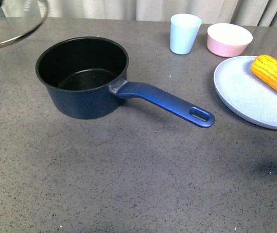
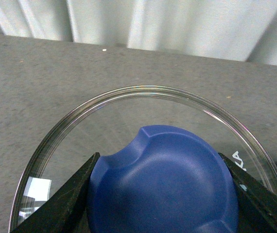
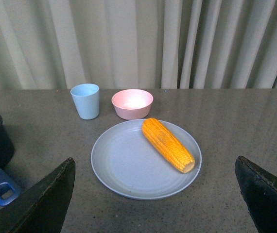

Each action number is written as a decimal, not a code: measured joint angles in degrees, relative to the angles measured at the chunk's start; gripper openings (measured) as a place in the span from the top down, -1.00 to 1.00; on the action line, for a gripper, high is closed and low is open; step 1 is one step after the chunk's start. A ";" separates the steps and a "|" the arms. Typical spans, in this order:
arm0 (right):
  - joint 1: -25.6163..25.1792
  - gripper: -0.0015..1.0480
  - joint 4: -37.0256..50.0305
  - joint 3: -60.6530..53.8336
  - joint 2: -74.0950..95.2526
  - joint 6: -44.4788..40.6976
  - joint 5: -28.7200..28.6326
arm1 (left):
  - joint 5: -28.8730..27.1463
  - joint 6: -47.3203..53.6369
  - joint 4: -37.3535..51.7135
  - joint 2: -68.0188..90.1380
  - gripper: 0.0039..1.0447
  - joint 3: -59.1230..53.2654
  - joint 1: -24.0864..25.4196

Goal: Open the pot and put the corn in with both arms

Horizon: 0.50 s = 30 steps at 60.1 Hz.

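Saucepan (image 1: pixel 82 73) open, corn cob (image 1: pixel 274 75) not yet loaded. At the upper left corner of the front view, the rim of the glass lid (image 1: pixel 17 29) shows apart from the saucepan, so the mouth is unobstructed. In the left wrist view, the left pincer (image 2: pixel 160 187) is clamped on the lid's blue knob (image 2: pixel 167 155), one finger on each side. The knob is probably gripped because the glass dome (image 2: pixel 80 131) offers no hold. The saucepan stands upright at centre left on the grey table (image 1: pixel 129 184), its black interior empty. Its long blue handle (image 1: pixel 163 99) points toward lower right, away from the lid-holding side. Behind, at upper right, stand a pale blue cup (image 1: pixel 184 33) and a pink bowl (image 1: pixel 229 39). At the right edge, the corn cob lies on a grey plate (image 1: pixel 245 97), well apart from the saucepan. In the right wrist view, the right pincer (image 3: pixel 158 208) is spread wide, empty, facing the cob (image 3: pixel 167 143), seemingly placed for an approach.
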 joint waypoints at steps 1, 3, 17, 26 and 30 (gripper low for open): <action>0.00 -0.83 0.00 0.00 0.00 0.00 0.00 | 0.20 0.26 0.50 0.35 -0.15 -0.31 1.09; 0.00 -0.83 0.00 0.00 0.00 0.00 0.00 | 0.22 0.55 1.09 0.96 -0.15 -0.74 2.38; 0.00 -0.83 0.00 0.00 0.00 0.00 0.00 | 0.13 1.68 5.57 5.97 -0.15 -3.52 7.04; 0.00 -0.83 0.00 0.00 0.00 0.00 0.00 | 0.04 1.68 7.54 8.50 -0.15 -4.59 7.93; 0.00 -0.83 0.00 0.00 0.00 0.00 0.00 | -0.02 1.75 8.41 9.51 -0.15 -5.01 7.89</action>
